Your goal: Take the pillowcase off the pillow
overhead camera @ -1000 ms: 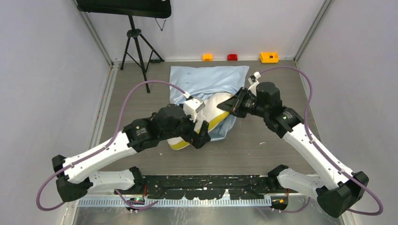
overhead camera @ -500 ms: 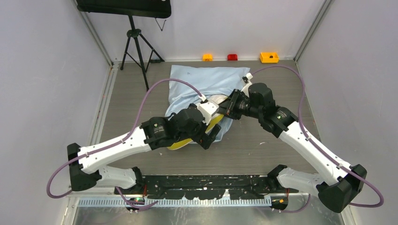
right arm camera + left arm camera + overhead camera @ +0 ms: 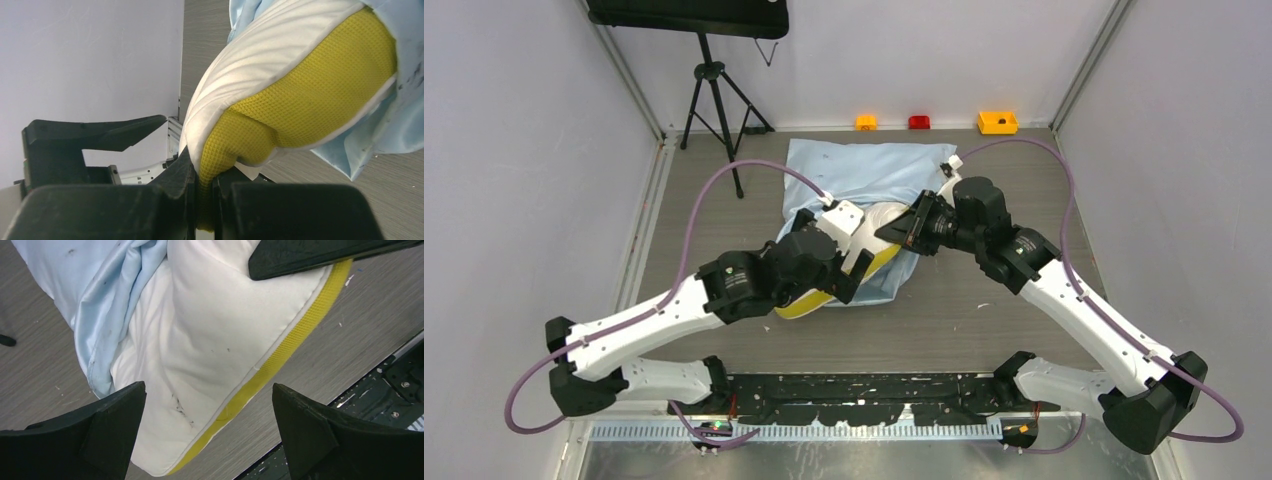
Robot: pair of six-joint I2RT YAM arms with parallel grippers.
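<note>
The right end effector [image 3: 204, 187] clenches the pillow [image 3: 280, 100]; the left end effector [image 3: 207, 390] gapes wide over it.

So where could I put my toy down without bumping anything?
Bare table sits left of the pillowcase, by the tripod, and right of it toward the wall. The middle is crowded: the left arm and right arm meet over the pillow.

Your left gripper [image 3: 207, 387] hangs with its jaws spread wide, the arm reaching from the near-left corner toward the desk's middle. Your right gripper [image 3: 202, 180], arm stretched in from the near-right corner, is clamped tight on the pillow [image 3: 300, 85].
</note>
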